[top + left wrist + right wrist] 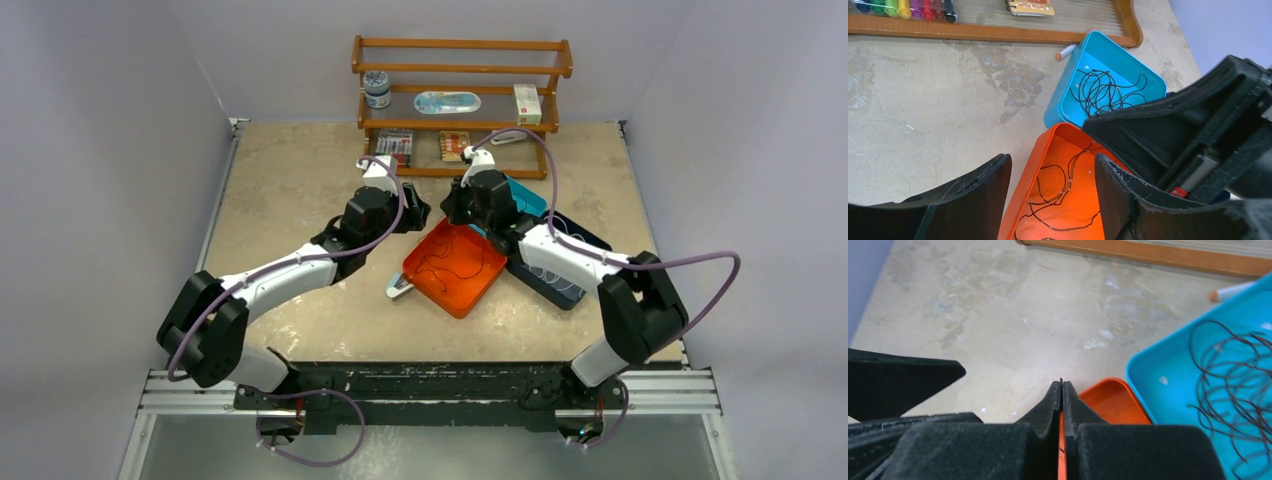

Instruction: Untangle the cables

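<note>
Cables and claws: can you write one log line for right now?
left claw: open near orange tray | right claw: shut | blue tray: tangled black cable | orange tray: loose black cable

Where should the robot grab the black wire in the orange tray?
Probably the single strand in the middle of the orange tray, where the black cable lies alone, clear of the walls. Come straight down from above with the open left pincer straddling it: the tray's walls block a sideways approach.

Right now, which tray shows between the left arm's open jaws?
The orange tray. It holds a single loose black cable, whereas the blue tray beyond it holds a dense black tangle.
</note>
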Robot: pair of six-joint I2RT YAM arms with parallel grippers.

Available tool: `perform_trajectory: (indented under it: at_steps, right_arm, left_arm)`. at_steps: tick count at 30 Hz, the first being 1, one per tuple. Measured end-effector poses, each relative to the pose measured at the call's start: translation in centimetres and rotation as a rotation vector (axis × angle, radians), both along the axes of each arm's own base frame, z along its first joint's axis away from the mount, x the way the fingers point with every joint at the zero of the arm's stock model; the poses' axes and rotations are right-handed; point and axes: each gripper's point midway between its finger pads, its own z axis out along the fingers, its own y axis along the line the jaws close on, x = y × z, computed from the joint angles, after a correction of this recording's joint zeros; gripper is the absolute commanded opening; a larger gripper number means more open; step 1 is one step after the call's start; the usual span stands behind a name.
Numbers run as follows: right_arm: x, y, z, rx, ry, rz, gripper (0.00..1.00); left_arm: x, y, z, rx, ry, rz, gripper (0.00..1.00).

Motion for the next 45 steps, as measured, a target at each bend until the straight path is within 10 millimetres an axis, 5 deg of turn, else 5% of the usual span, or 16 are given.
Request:
perform_trajectory:
  at_steps: [9, 19, 31, 45]
  right_arm:
    - [0.0, 2.5, -0.1, 0.095, 0.021, 0.077, 0.00]
    - [-2.6, -1.3, -2.9, -0.027, 0.106, 0.005, 0.00]
    - [-3.3, -3.6, -10.3, -0.220, 0.249, -0.035, 0.05]
    - [-2.3, -3.2, -5.1, -0.155, 0.114, -0.035, 0.37]
  left_arm:
    - [-0.2, 1.1, 1.5, -0.003, -0.030, 0.037, 0.60]
    - [-0.5, 1.4, 0.6, 0.016, -0.010, 0.043, 0.60]
    - [-0.5, 1.5, 0.4, 0.020, -0.006, 0.044, 0.62]
    - [-0.4, 2.2, -0.2, 0.045, 0.007, 0.077, 0.82]
